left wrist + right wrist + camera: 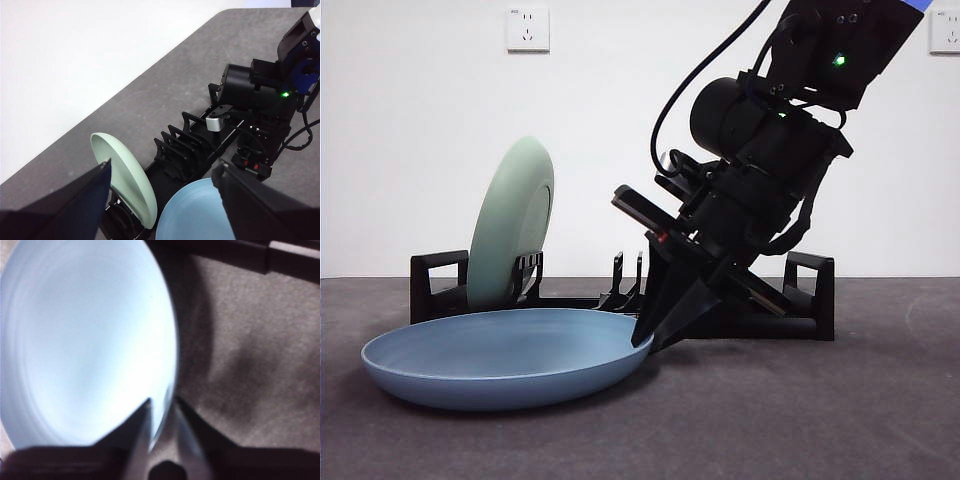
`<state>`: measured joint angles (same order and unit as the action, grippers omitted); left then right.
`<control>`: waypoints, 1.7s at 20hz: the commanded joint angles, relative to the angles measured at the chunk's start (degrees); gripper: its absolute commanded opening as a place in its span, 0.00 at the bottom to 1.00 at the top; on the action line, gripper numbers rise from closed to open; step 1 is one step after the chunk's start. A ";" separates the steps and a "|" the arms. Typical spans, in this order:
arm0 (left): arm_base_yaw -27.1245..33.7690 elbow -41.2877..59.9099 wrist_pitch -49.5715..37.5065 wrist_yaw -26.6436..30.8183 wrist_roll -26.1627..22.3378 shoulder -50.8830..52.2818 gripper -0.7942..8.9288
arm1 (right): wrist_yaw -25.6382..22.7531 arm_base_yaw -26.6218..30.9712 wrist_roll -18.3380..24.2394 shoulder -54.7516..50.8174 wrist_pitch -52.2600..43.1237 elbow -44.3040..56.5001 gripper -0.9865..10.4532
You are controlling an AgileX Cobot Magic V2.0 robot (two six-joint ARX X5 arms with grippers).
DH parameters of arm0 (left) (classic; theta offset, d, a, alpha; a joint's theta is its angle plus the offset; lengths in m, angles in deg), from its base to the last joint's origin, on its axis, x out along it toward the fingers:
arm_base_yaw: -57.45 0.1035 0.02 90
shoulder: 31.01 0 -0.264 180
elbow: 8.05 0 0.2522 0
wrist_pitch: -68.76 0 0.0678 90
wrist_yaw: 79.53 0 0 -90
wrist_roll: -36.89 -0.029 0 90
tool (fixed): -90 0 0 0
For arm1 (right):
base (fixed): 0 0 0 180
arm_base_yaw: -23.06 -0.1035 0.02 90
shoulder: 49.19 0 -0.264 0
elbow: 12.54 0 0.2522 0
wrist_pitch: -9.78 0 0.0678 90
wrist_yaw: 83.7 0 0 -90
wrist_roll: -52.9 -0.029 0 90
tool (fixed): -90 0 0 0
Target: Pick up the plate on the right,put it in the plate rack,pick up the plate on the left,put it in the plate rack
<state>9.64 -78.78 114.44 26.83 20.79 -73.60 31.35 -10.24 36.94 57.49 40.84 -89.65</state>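
Blue plate [505,355]: flat on table, before plate rack [810,300]. Right gripper [655,335]: jaws pinch its rim. Green plate [512,222]: upright in rack. Left gripper [160,200]: wide.

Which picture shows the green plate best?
The front view: the green plate stands on edge in the rack, nearly all visible. The left wrist view shows it partly hidden behind the left gripper. The right wrist view misses it.

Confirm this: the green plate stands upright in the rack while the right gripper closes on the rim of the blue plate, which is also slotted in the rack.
Not quite. The blue plate lies flat on the table in front of the plate rack, as the front view shows. The green plate does stand in the rack, and the right gripper is at the blue plate's rim.
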 commanded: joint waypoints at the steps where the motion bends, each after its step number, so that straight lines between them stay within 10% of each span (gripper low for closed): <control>1: -0.26 0.26 0.42 0.13 -0.48 -0.59 0.44 | 0.04 -0.22 -0.74 0.70 -0.22 0.11 0.08; 10: -3.61 0.26 6.47 -6.14 -0.37 -5.99 0.44 | 0.09 -0.20 -1.42 -2.27 6.67 0.11 0.08; 31: -25.70 0.26 5.20 0.59 -5.20 -33.16 0.43 | -0.09 9.29 4.98 -26.64 28.15 0.11 0.08; 34: -25.70 0.26 4.96 0.57 -6.47 -34.53 0.25 | -0.09 9.29 5.40 -28.04 29.05 0.11 0.08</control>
<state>-15.87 -78.78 119.75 27.48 15.39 -107.93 30.90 -0.93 41.79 29.82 70.26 -89.65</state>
